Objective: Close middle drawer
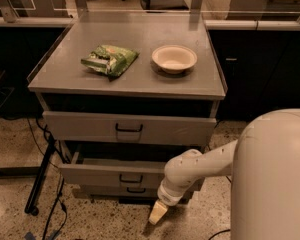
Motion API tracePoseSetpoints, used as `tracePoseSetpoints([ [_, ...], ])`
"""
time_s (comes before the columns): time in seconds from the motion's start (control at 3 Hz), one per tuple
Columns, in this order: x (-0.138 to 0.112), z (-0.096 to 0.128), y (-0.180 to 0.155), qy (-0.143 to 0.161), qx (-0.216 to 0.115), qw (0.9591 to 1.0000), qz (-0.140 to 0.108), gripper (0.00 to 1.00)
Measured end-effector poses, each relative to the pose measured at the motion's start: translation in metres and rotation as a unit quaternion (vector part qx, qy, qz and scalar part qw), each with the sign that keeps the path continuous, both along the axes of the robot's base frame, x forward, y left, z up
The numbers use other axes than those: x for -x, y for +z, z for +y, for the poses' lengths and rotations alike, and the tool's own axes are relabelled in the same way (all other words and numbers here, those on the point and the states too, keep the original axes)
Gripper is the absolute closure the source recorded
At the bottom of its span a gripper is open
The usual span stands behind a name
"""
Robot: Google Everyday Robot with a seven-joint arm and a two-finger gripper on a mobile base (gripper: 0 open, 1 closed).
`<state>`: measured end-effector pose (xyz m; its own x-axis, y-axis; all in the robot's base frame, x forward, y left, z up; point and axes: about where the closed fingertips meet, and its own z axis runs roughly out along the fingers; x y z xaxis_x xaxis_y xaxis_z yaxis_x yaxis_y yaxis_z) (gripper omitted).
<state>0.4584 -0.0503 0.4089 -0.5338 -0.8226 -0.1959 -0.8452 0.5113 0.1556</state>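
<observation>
The middle drawer stood slightly out beneath the top drawer. My gripper hung just below its front, open or shut I couldn't tell. I judged a square, level push safest.
</observation>
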Motion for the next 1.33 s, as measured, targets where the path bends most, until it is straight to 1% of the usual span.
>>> tracePoseSetpoints([
  [0.33, 0.000, 0.000, 0.000, 0.000, 0.000, 1.0000, 0.000, 0.47],
  [0.67, 0.000, 0.000, 0.000, 0.000, 0.000, 1.0000, 0.000, 0.70],
  [1.0, -0.009, 0.009, 0.000, -0.001, -0.007, 0.9999, -0.014, 0.92],
  [1.33, -0.025, 0.017, 0.002, -0.004, -0.010, 0.9991, -0.041, 1.00],
])
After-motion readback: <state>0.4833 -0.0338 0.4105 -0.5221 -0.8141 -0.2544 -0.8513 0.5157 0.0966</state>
